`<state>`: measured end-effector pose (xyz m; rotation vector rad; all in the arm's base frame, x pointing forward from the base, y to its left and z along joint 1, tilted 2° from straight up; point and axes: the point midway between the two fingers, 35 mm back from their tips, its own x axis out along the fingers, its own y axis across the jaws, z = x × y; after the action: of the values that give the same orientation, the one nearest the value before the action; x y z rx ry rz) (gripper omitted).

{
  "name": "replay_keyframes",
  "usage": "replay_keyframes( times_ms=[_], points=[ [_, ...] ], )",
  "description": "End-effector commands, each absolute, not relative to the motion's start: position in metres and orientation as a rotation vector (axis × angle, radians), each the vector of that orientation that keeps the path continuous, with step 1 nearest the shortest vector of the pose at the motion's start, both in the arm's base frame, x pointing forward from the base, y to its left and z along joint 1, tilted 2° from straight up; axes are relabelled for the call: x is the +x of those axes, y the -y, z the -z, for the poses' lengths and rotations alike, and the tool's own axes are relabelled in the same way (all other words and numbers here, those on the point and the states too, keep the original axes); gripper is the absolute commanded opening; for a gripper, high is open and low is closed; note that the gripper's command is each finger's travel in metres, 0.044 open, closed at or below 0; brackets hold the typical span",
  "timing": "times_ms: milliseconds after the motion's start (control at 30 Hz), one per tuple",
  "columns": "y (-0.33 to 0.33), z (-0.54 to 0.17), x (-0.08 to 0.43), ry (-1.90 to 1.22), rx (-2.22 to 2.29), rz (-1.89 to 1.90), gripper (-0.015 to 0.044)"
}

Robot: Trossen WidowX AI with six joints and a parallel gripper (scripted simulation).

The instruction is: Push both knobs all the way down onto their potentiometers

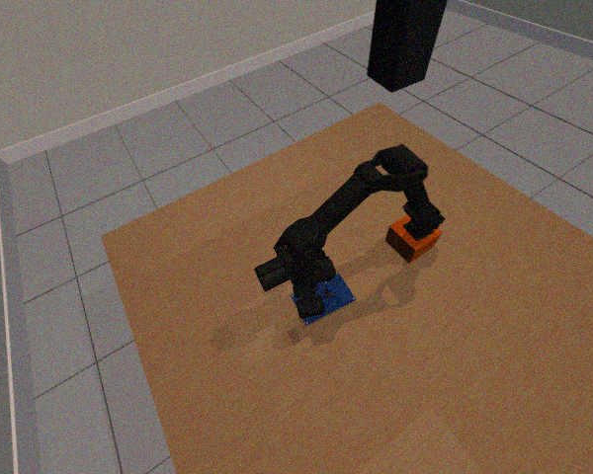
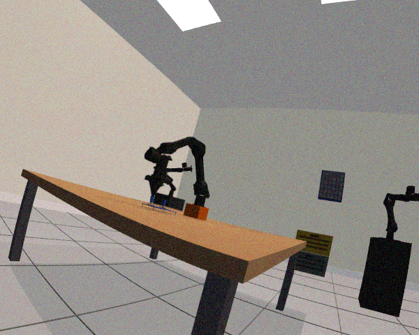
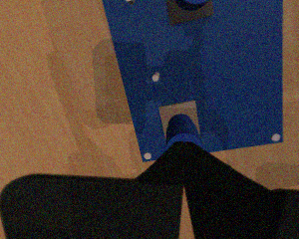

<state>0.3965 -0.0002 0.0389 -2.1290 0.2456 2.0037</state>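
Note:
The blue circuit board (image 1: 342, 294) (image 3: 239, 75) stands on short legs on the table. One blue knob (image 3: 181, 124) (image 2: 152, 199) stands upright on a potentiometer near the board's edge. The other blue knob (image 3: 191, 2) (image 2: 164, 204) is further along the board, partly cut off at the top of the wrist view. My gripper (image 3: 182, 150) (image 2: 152, 195) is shut and empty, pointing down, with its fingertips at the top of the first knob and covering part of it. Whether they touch it, and how far each knob sits above its potentiometer, I cannot tell. The arm hides the knobs in the top view.
The arm's base stands on an orange block (image 1: 413, 245) (image 2: 195, 211) on the wooden table (image 1: 388, 356) (image 2: 216, 238), a little way from the board. Another arm on a black pedestal (image 2: 385, 276) stands away from the table.

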Motion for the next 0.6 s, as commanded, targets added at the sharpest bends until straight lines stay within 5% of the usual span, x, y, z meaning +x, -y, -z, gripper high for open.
replay_keyframes(
  times_ms=[0, 567],
  points=[
    [-0.0006, -0.0316, 0.3981, -0.239, -2.125, -2.01, 0.0],
    [-0.0006, -0.0309, 0.3982, -0.239, -2.125, -2.01, 0.0]
  ],
)
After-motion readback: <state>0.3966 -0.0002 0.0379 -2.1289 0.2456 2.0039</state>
